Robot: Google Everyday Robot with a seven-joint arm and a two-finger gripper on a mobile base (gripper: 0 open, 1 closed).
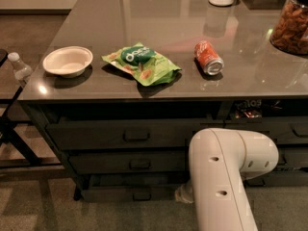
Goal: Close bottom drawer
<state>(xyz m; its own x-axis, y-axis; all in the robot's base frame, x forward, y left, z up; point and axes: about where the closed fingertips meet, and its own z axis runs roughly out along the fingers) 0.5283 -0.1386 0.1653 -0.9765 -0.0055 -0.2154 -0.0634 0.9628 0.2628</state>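
The bottom drawer (pixel 115 193) is the low, dark grey front with a small bar handle under the counter, near the floor. It stands a little way out from the two taller drawer fronts (pixel 96 136) above it. My white arm (pixel 226 177) fills the lower right and hides the drawer's right end. My gripper (pixel 182 194) shows only as a pale tip at the arm's lower left, right against the drawer front.
On the grey countertop (pixel 159 18) lie a white bowl (pixel 67 60), a green snack bag (pixel 142 64), a red can (pixel 208 57) on its side and a jar of nuts (pixel 291 25). A water bottle (pixel 20 67) and a black frame (pixel 14 138) stand at left.
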